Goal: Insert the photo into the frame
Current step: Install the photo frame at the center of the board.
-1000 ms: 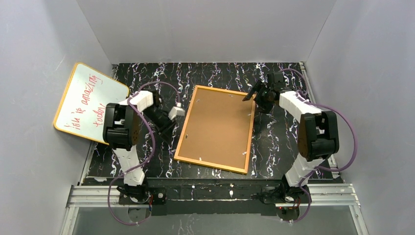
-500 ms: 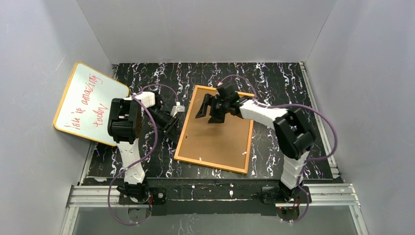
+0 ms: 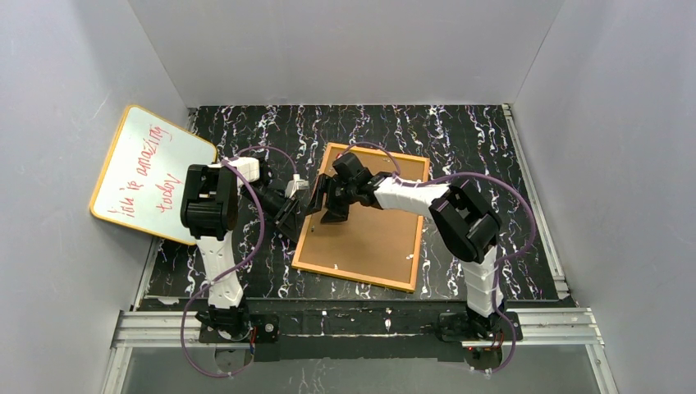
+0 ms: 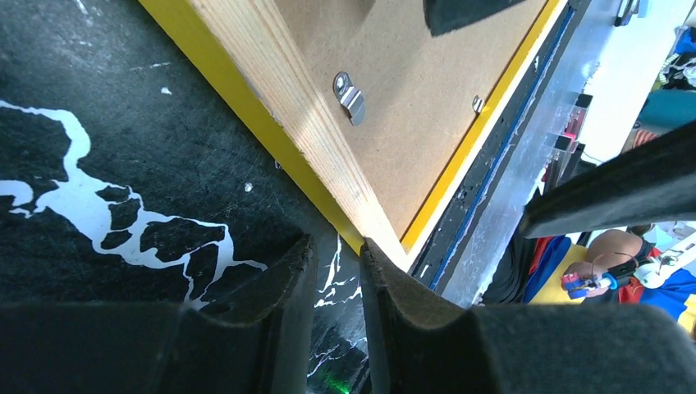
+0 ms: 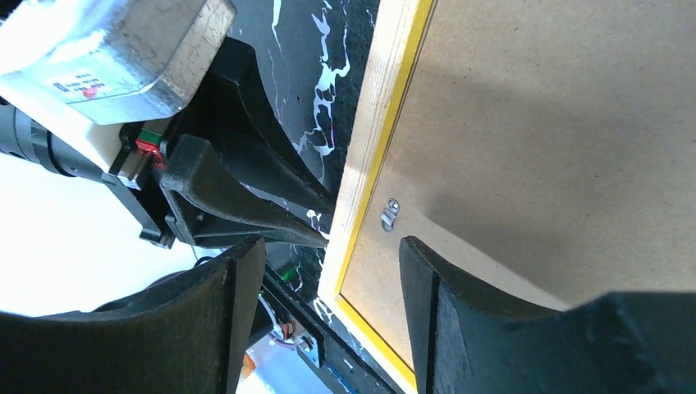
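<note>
My left gripper (image 4: 336, 246) is resting narrowly parted and empty at the frame (image 4: 299, 123)'s left edge. My right gripper (image 5: 330, 245) is straddling that edge, jaws wide. The frame is lying back-up mid-table (image 3: 476, 139). The backing board (image 3: 365, 222) is covering it, and I am not seeing the photo.

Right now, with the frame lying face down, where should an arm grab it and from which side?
Probably the left long rail of the frame, coming in low from the left. It lies flat, and the backing board is too broad for jaws; only the wooden rim is narrow enough. The left gripper sits beside that rail.
</note>
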